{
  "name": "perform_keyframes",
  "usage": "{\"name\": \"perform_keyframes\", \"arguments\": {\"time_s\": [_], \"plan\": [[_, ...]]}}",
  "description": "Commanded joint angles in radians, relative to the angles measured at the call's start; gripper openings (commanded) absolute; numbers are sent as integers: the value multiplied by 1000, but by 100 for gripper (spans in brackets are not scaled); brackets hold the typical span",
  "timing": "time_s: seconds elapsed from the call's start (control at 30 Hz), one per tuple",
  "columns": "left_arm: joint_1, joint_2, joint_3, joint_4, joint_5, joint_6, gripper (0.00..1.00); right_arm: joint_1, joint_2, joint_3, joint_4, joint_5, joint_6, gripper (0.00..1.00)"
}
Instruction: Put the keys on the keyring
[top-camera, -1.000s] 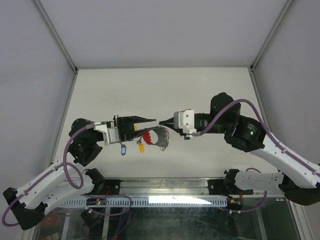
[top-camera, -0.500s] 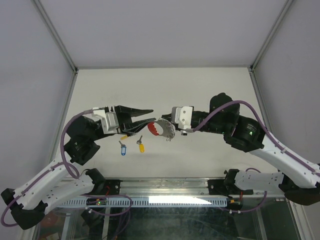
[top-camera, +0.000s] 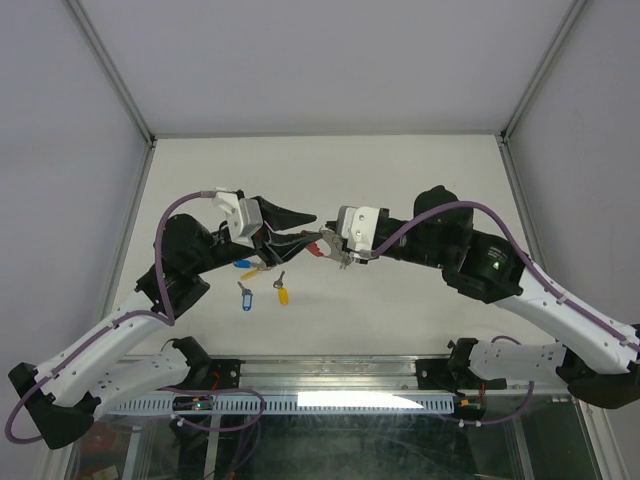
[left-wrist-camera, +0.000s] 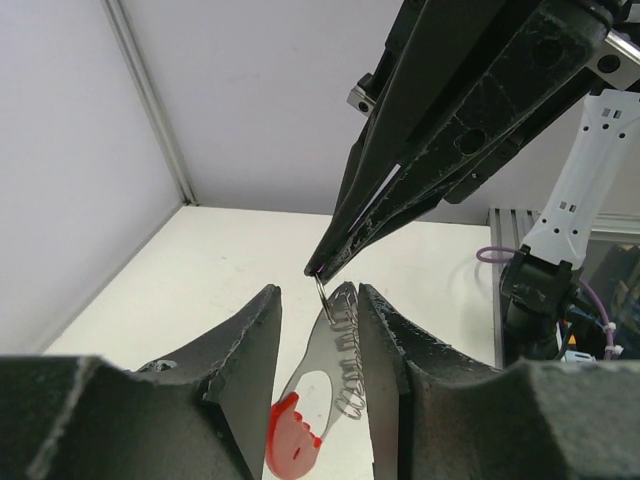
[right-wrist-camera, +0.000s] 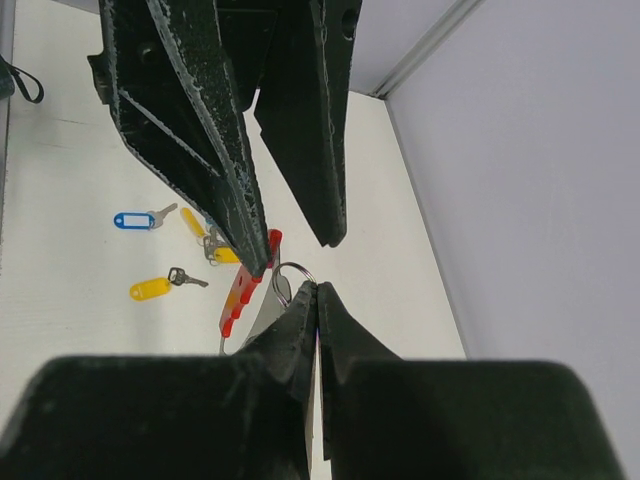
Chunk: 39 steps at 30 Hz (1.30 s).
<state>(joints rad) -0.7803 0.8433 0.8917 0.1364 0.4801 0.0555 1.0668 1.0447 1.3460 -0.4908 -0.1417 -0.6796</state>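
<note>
**Keyring pinched in mid-air between two tools**

The right tool (right-wrist-camera: 315, 290) is squeezed tight on the keyring (left-wrist-camera: 290, 445), gripping its small top ring above the middle of the bench (top-camera: 400, 170). The left tool (left-wrist-camera: 318, 290) is partly open, one finger on either side of it, gripping nothing. Below, toward the near left, lie a blue-tagged key (top-camera: 243, 298) and a yellow-tagged key (top-camera: 282, 295). Two more keys (top-camera: 246, 268) are tucked beneath the left arm. White bench runs back to the walls.

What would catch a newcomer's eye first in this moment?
The two grippers meet tip to tip above the middle of the table. The right gripper is pinched shut on the small metal loop of the keyring, whose red end dangles below the open fingers of the left gripper. Beneath them, the keys with blue and yellow tags lie loose on the white surface.
</note>
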Motion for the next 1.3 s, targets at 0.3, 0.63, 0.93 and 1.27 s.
{"name": "perform_keyframes", "arguments": {"time_s": [0.3,0.63,0.93,1.27], "plan": [[-10,15,50,-12,-18,-33,27,15,-2,4,109,29,17,0],[-11,22,61,-13,-63,-33,0,23,-7,-2,115,23,29,0],[-11,-61,-52,135,-33,-29,0,24,-119,-106,245,-41,59,15],[-10,-148,-239,476,191,-123,0,23,-216,-211,382,-268,227,32]]}}
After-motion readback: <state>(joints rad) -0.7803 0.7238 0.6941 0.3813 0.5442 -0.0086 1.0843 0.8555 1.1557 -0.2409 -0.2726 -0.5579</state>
